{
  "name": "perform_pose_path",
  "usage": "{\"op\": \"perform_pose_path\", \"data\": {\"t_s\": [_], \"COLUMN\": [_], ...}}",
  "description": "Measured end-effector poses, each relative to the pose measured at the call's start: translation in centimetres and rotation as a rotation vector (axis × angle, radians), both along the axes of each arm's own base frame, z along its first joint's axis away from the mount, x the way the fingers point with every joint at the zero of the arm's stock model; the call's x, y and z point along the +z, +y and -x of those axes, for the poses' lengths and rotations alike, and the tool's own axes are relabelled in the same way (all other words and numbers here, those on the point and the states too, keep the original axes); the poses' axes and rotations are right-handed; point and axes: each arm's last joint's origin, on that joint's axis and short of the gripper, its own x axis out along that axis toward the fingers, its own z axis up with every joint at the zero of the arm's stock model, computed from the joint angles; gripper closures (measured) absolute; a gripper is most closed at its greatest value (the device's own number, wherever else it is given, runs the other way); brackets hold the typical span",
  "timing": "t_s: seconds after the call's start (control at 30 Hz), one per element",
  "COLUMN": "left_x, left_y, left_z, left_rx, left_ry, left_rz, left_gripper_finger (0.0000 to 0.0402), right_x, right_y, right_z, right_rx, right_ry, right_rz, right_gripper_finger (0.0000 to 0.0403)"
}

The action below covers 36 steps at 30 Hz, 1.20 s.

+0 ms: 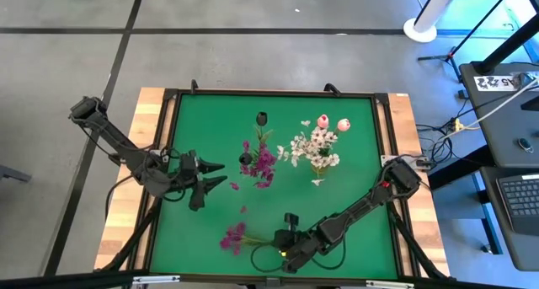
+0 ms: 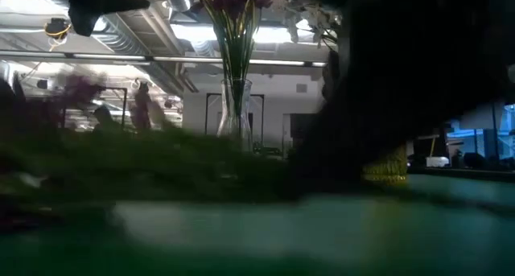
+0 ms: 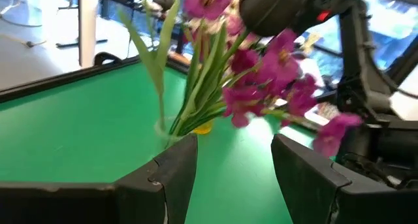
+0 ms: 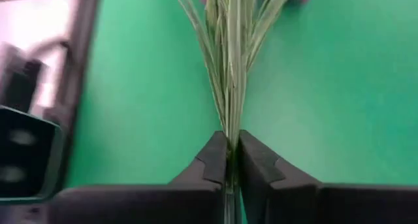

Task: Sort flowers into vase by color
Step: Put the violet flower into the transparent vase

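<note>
Right gripper (image 4: 228, 160) low at the table's near edge, jaws clenched on the stem of the magenta spray (image 1: 234, 237); its long axis runs along the table (image 1: 354, 188) away from the jaws toward the left side. Purple vase (image 1: 253, 161) stands mid-table, well apart from the grasp. Left gripper (image 1: 217, 174) hovers beside that vase, jaws released.

I see bare green table (image 1: 202, 120) along the far-left edge, while the purple vase bunch (image 1: 259, 161) and white bunch (image 1: 316, 150) block mid-table.
</note>
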Motion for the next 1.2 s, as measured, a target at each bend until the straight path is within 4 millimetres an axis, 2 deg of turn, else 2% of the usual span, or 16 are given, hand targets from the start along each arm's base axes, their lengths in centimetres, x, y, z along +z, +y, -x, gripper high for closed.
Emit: {"op": "perform_pose_path", "data": {"t_s": [0.1, 0.2, 0.33, 0.47, 0.6, 0.7, 0.83, 1.2], "left_x": [1.3, 3.1, 6.3, 10.4, 12.5, 12.7, 12.0, 9.9], "left_y": [0.0, -0.3, -0.8, -1.1, -1.3, -1.3, -1.8, -3.9], "left_z": [0.0, 0.4, 1.4, 3.0, 4.1, 4.3, 3.9, 2.1], "left_rx": [-0.036, -0.083, -0.145, -0.211, -0.216, -0.186, -0.183, -0.191], "left_ry": [-0.047, -0.085, -0.138, -0.220, -0.232, -0.220, -0.173, -0.080], "left_rz": [0.007, 0.002, -0.040, -0.067, -0.146, -0.162, -0.197, -0.286], "left_gripper_finger": [0.0209, 0.0209, 0.0209, 0.0209, 0.0209, 0.0209, 0.0209, 0.0209], "right_x": [1.9, 3.8, 6.1, 8.5, 11.3, 13.5, 15.9, 21.6], "right_y": [0.0, -0.1, 0.3, 0.7, 1.2, 1.7, 1.9, 0.0], "right_z": [0.0, 0.3, 1.1, 2.3, 3.6, 4.3, 4.7, 5.0], "right_rx": [0.019, 0.037, 0.062, 0.066, 0.032, 0.033, 0.049, -0.094], "right_ry": [-0.052, -0.100, -0.165, -0.246, -0.376, -0.495, -0.625, -0.889], "right_rz": [-0.008, 0.003, 0.040, 0.090, 0.185, 0.249, 0.310, 0.484], "right_gripper_finger": [0.0367, 0.0370, 0.0391, 0.0389, 0.0374, 0.0377, 0.0390, 0.0385]}}
